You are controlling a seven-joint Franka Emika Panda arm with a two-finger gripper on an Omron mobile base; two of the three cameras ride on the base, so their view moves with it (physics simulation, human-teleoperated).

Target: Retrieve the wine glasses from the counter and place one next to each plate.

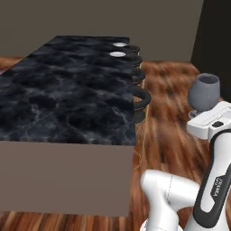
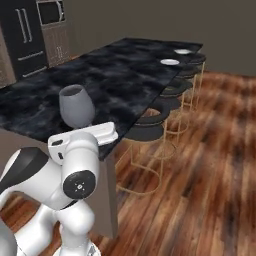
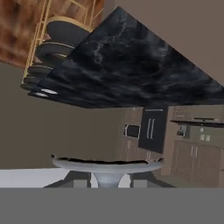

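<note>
Wine glass (image 1: 204, 91) upright, stem clamped in the narrowly parted gripper (image 1: 201, 115); carry level to the far plates (image 1: 117, 54) on the island (image 1: 67, 99), avoiding tilt.

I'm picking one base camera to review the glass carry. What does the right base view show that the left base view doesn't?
Right base view alone: the dark fridge and a wall oven at the island's far end, plus the stools' gold legs. Shared: the island's taupe end panel, the wine glass upright in the gripper, two white plates on the black marble island, stools and wood floor.
</note>
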